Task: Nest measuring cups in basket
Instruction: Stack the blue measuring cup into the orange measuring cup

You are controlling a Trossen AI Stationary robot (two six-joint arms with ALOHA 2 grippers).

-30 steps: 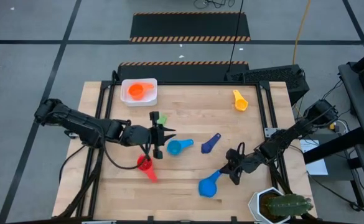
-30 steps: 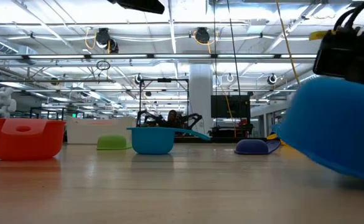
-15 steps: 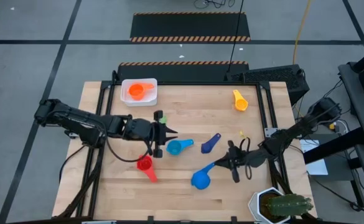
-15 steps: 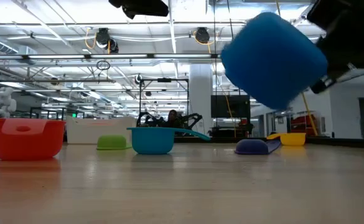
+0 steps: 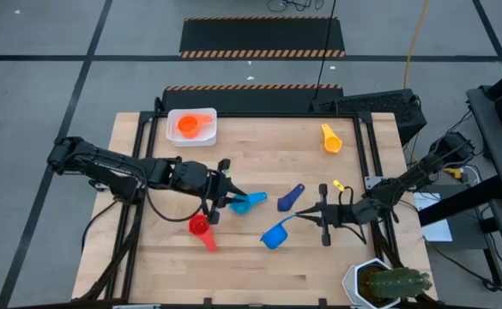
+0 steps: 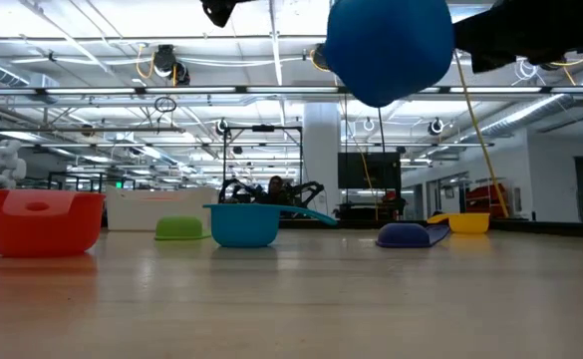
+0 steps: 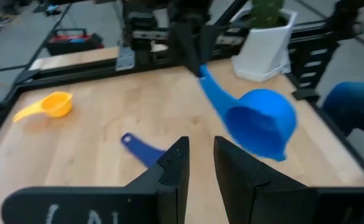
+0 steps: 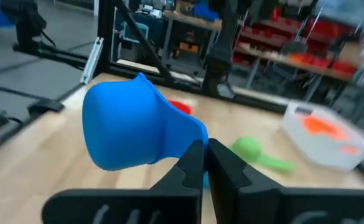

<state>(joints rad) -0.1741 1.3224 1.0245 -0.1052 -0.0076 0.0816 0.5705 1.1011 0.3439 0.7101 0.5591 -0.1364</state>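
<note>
High view: the right gripper (image 5: pixel 306 214), clamped on the blue measuring cup (image 5: pixel 274 234) (by its handle), has the basket (image 5: pixel 191 126) far upper left.

In the low view the blue scoop (image 6: pixel 389 45) is cut off by the top edge. The light blue scoop (image 5: pixel 244 203) sits partly hidden under the left claw (image 5: pixel 231 197). The cactus pot (image 5: pixel 386 284) runs off the bottom edge.

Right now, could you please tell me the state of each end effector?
Left end effector: slightly open, holding nothing.
Right end effector: closed on the blue measuring cup.
</note>
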